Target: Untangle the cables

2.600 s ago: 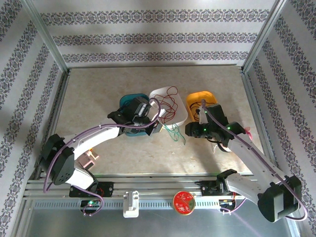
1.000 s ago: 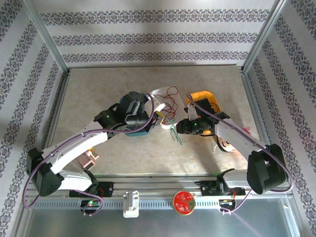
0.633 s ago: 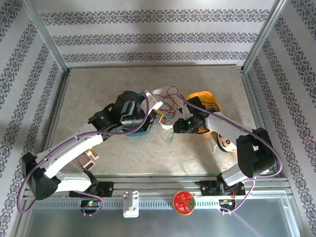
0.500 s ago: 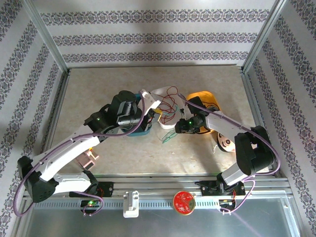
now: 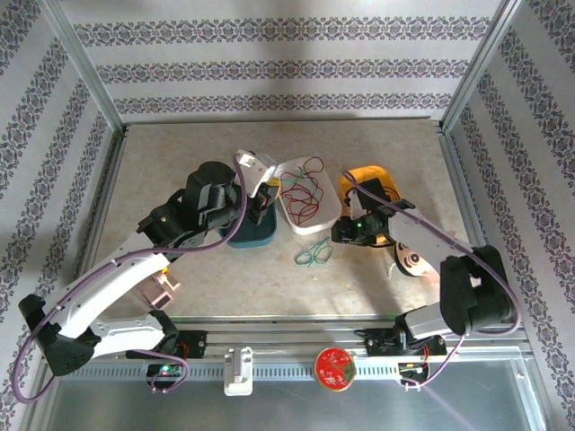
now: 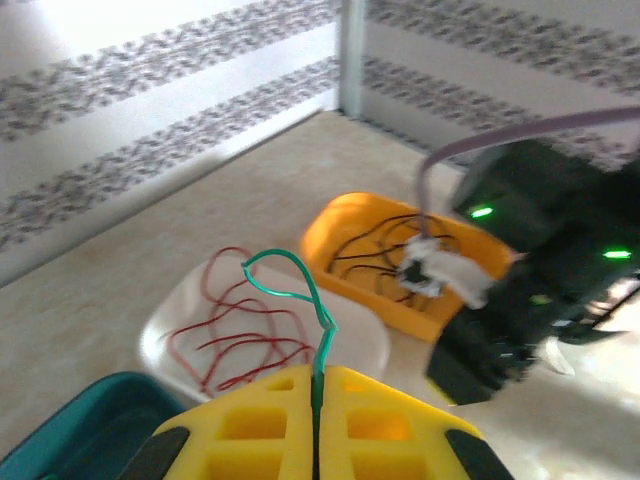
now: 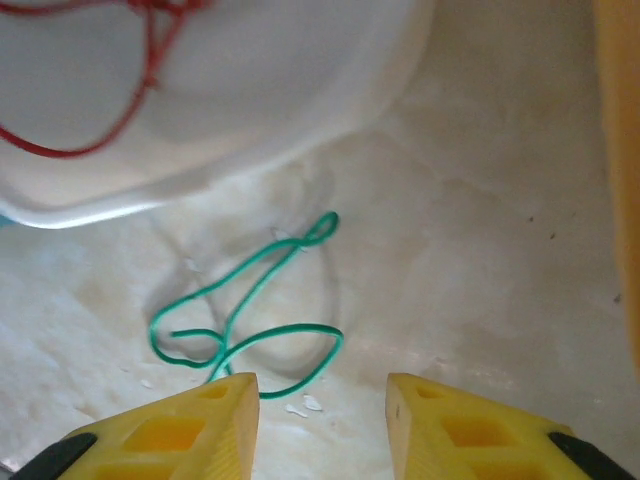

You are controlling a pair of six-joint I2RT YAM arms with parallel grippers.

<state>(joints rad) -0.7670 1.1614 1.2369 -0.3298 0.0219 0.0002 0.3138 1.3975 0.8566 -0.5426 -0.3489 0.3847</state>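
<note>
While left hand (image 6: pixel 315 385) pinches green cable (image 6: pixel 314 291), right hand (image 7: pixel 320 390) gapes above second cable (image 7: pixel 290 328) near tray rim (image 7: pixel 330 130).

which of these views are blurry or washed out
left wrist: the black right arm is smeared and the wall top left is blown out, the thin green wire fairly crisp; right wrist: the looped green wire on the table is sharp, the yellow fingers soft; top external: evenly lit, sharp
</note>
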